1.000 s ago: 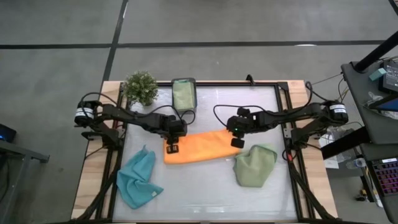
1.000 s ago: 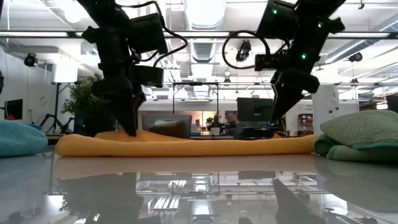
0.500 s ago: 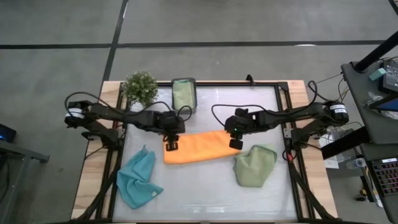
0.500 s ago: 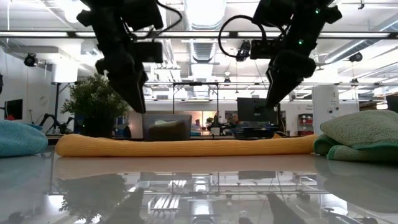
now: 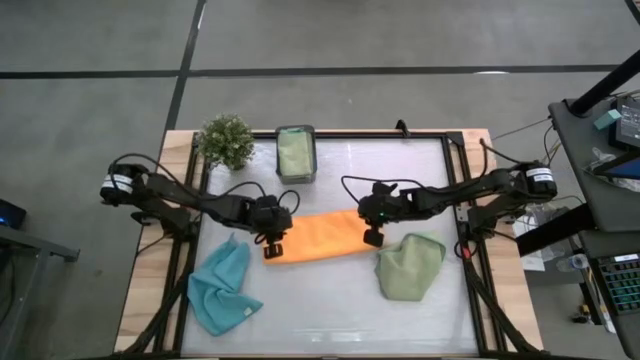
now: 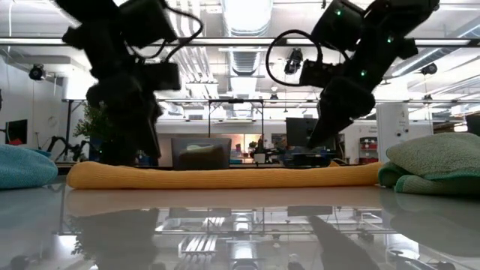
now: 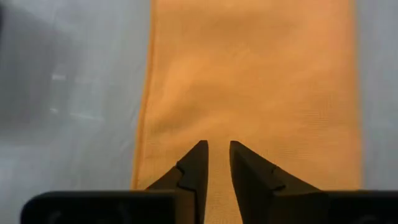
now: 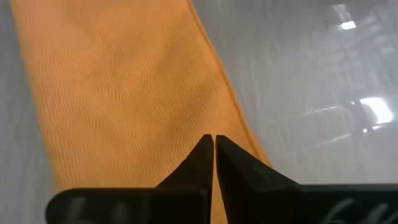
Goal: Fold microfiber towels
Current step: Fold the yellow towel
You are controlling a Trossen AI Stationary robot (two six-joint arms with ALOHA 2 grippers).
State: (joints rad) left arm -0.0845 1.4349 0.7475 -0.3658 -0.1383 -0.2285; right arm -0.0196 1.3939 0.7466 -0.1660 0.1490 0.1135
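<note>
The orange towel (image 5: 315, 237) lies flat on the table as a long folded strip. My left gripper (image 5: 272, 246) stands over its left end (image 7: 186, 112), pointing steeply down, fingers a narrow gap apart. My right gripper (image 5: 372, 236) stands over the right end, close to the strip's long edge (image 8: 227, 93), fingers shut. A light blue towel (image 5: 222, 290) lies crumpled at the near left. A sage green one (image 5: 410, 265) lies bunched at the near right. Another green towel sits in the dark box (image 5: 295, 152). My left gripper comes at the orange towel's left end from above, with orange cloth showing in the gap between its fingers (image 7: 194, 163); whether the tips touch it I cannot tell. My right gripper slants down over the right end (image 8: 186, 118); I cannot tell whether its shut fingers touch the towel.
A small potted plant (image 5: 227, 140) stands at the far left corner beside the dark box. The black frame rails (image 5: 462, 200) run along the table's sides. Bare table lies along the near edge between the blue and green towels.
My left gripper rose off the orange towel's left end, then came down again a little farther toward the table's left and near edges. My right gripper drew toward the near edge and tipped its fingers less steeply. The orange towel has stayed where it was, but its raised left part has settled flat.
</note>
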